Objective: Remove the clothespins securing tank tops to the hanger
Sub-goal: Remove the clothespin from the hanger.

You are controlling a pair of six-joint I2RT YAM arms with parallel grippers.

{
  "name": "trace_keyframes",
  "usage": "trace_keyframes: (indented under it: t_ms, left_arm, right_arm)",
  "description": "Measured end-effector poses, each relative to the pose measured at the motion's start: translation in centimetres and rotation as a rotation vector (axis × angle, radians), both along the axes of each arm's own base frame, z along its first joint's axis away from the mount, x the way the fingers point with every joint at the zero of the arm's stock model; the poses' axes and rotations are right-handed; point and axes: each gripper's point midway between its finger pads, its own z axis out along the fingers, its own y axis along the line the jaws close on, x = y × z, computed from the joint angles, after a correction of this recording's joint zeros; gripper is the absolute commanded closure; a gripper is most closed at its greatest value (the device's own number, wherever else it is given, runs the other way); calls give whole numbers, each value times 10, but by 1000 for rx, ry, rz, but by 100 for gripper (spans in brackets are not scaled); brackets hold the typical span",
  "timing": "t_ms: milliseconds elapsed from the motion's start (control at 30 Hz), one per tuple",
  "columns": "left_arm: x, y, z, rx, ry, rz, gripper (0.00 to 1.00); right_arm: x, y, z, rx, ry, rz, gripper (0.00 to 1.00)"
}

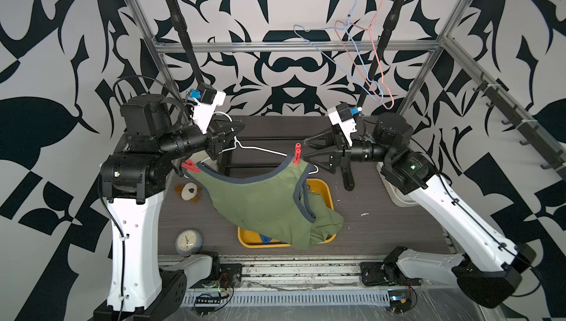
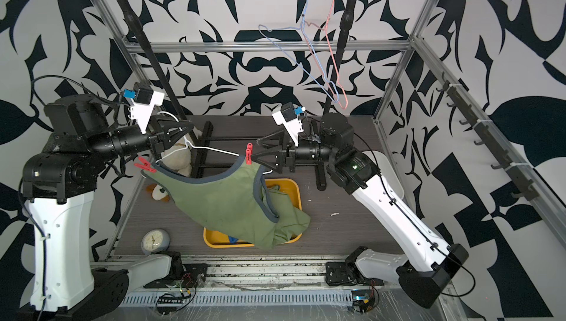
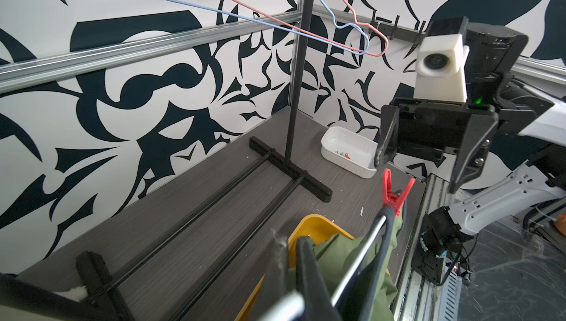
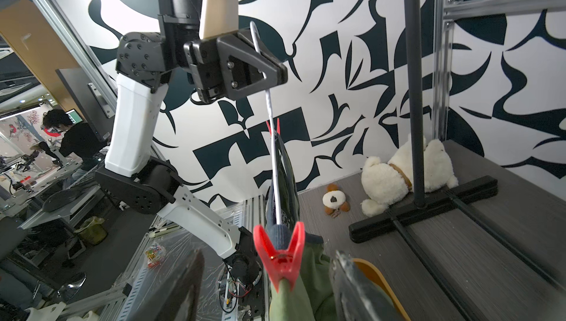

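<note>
Right wrist view: right tool [image 4: 266, 253] spread, facing red clothespin [image 4: 280, 261]; left tool [image 4: 277, 74] pinches hanger [image 4: 277, 181]; teddy bear [image 4: 386, 181] beyond.

Air free above red clothespin [image 1: 297, 154]; rack foot [image 1: 349, 183] near, yellow bin [image 1: 322, 183] below.

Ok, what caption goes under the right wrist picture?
Open right gripper lined up with a red clothespin on the green tank top; left gripper holds the white hanger.

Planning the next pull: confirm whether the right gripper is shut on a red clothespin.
No. The right gripper is open, not touching the red clothespin.
</note>
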Motion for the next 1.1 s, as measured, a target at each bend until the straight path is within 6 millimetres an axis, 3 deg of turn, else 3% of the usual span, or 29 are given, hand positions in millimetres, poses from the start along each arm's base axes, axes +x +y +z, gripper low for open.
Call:
trace_keyframes:
  t_ms: [400, 733, 1000, 1100]
  left_arm:
    - [0, -2, 3, -22, 7, -10, 100]
    - [2, -3, 6, -34, 5, -9, 98]
    - [4, -3, 1, -34, 20, -12, 98]
    - [5, -3, 0, -34, 22, -12, 98]
  right_arm:
    - [15, 16, -11, -8, 30, 0, 33]
    - [14, 26, -16, -16, 38, 4, 35]
    - [19, 26, -11, -8, 13, -31, 44]
    - [20, 26, -10, -7, 8, -38, 53]
